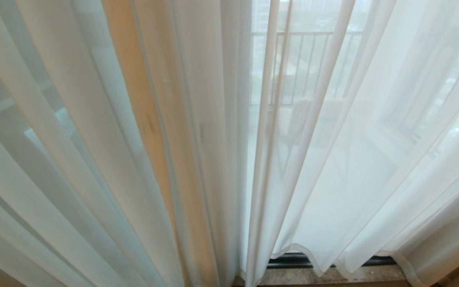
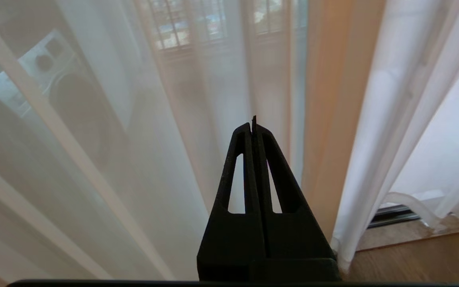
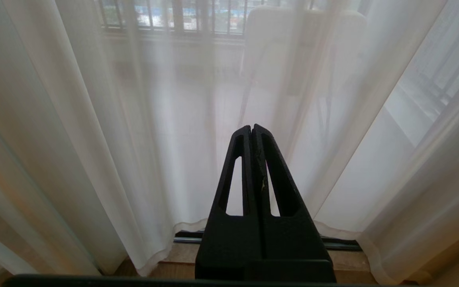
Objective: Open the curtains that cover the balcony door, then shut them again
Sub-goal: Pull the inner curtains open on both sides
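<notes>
Curtains point(image 1: 94, 159) hang drawn; left tool point(image 2: 252, 124) and right tool point(image 3: 252, 128) closed, empty.

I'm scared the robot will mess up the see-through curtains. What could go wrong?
Both the left gripper and right gripper are shut and hold nothing, so a push might just slide off the sheer white curtains. The loose hems hanging by the dark floor track could snag there. The thin folds might bunch up instead of sliding.
</notes>
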